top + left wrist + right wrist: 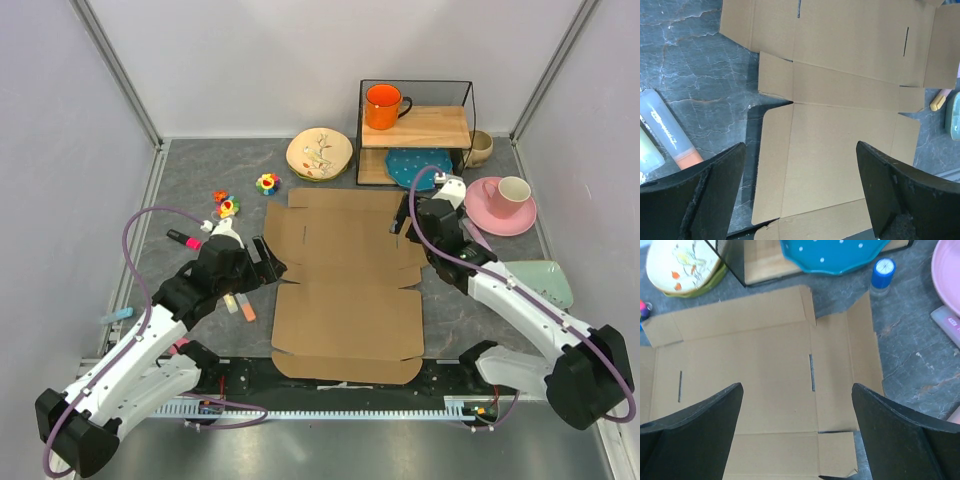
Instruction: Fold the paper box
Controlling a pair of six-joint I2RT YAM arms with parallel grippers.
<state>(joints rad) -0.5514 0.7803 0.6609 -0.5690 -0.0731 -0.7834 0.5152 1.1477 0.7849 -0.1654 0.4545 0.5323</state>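
Left gripper (pixel 268 262) and right gripper (pixel 403 224) are both spread wide; I am flanking the flat paper box (pixel 345 300), whose long axis is running top to bottom between them.

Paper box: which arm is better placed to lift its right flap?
Right, likely: the right hand, open, hangs over the paper box's right edge; the left hand is at the opposite edge.

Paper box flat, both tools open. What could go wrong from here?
The paper box lies flat; the left tool or right tool may slide it rather than lift a flap.
Its far flap nears the wire shelf and could catch.
The orange-tipped marker by the left tool may snag.
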